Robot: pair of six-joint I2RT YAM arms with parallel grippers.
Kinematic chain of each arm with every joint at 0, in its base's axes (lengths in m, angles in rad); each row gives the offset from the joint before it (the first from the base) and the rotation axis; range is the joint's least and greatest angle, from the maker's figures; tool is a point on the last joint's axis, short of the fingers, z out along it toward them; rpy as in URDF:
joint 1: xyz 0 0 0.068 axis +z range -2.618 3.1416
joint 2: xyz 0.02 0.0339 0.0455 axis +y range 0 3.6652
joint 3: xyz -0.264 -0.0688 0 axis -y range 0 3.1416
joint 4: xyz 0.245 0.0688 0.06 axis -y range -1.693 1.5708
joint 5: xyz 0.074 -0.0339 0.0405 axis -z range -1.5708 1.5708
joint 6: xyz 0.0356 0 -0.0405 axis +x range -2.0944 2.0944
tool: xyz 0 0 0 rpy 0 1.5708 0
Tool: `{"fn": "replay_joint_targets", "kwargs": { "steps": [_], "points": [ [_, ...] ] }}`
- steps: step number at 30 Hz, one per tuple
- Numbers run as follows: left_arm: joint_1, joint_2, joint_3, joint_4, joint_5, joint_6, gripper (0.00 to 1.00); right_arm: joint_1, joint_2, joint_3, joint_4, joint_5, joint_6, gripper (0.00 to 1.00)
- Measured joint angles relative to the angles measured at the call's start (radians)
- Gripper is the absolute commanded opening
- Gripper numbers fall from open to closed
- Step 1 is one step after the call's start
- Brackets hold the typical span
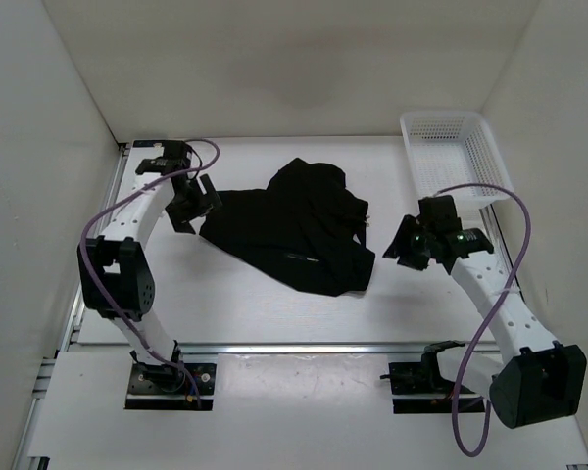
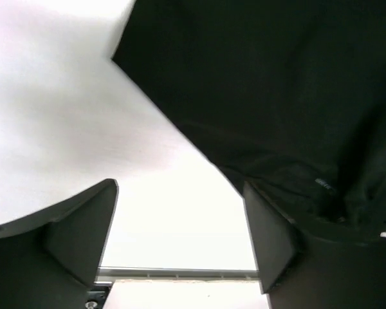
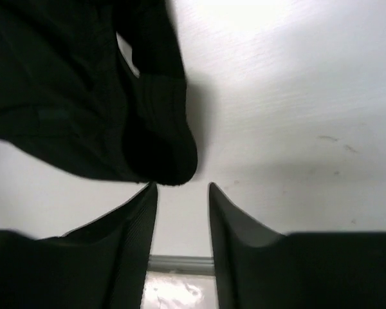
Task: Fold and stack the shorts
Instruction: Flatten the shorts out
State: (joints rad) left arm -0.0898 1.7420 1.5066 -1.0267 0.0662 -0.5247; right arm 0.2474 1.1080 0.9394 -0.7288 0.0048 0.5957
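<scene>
From above, the shorts (image 1: 294,230) lie crumpled mid-surface (image 1: 274,313) between the arms; grip opposite edges and spread them flat first. Left wrist: your left end effector (image 2: 180,232) gapes wide, fabric just ahead-right. Right wrist: your right end effector (image 3: 183,206) is about half open, empty, hem just ahead

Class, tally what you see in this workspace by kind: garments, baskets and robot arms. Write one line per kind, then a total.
Black shorts: 1
White mesh basket: 1
Robot arms: 2, the left arm and the right arm
Total: 4
</scene>
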Motion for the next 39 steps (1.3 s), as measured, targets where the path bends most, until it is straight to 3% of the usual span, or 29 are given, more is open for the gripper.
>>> {"fn": "replay_joint_targets", "kwargs": {
  "steps": [2, 4, 10, 14, 17, 20, 21, 22, 24, 25, 26, 33, 39],
  "points": [
    [-0.007, -0.008, -0.05, 0.019, 0.002, -0.004, 0.97, -0.002, -0.014, -0.079, 0.034, -0.078, 0.024, 0.87],
    [-0.018, 0.049, -0.071, 0.045, 0.002, -0.007, 0.97, 0.008, -0.01, -0.161, 0.066, -0.14, 0.05, 0.95],
    [-0.055, 0.249, -0.073, 0.095, 0.005, -0.026, 0.92, 0.1, 0.083, -0.235, 0.14, -0.249, 0.086, 0.98],
    [-0.074, 0.269, -0.071, 0.097, 0.006, -0.042, 0.91, 0.132, 0.121, -0.234, 0.203, -0.281, 0.145, 0.95],
    [-0.079, 0.274, -0.065, 0.114, 0.005, -0.057, 0.83, 0.141, 0.136, -0.23, 0.237, -0.27, 0.219, 0.94],
    [-0.081, 0.294, -0.05, 0.111, 0.0, -0.074, 0.48, 0.154, 0.195, -0.204, 0.252, -0.219, 0.283, 0.94],
    [-0.081, 0.302, -0.039, 0.108, 0.0, -0.075, 0.35, 0.161, 0.223, -0.194, 0.262, -0.2, 0.299, 0.93],
    [-0.08, 0.311, -0.03, 0.108, 0.0, -0.079, 0.11, 0.169, 0.255, -0.183, 0.271, -0.183, 0.313, 0.8],
    [-0.081, 0.325, -0.011, 0.114, -0.002, -0.077, 0.1, 0.185, 0.314, -0.167, 0.293, -0.158, 0.33, 0.54],
    [-0.081, 0.332, 0.0, 0.111, -0.001, -0.076, 0.1, 0.195, 0.339, -0.159, 0.305, -0.147, 0.34, 0.14],
    [-0.081, 0.333, 0.007, 0.111, -0.003, -0.076, 0.1, 0.202, 0.36, -0.149, 0.311, -0.138, 0.344, 0.0],
    [-0.076, 0.322, 0.135, 0.01, -0.076, -0.054, 0.1, 0.183, 0.355, 0.066, 0.265, -0.063, 0.289, 0.0],
    [-0.031, 0.3, 0.523, -0.119, -0.085, -0.006, 0.1, 0.102, 0.281, 0.355, 0.227, -0.03, 0.124, 0.0]
  ]
}}
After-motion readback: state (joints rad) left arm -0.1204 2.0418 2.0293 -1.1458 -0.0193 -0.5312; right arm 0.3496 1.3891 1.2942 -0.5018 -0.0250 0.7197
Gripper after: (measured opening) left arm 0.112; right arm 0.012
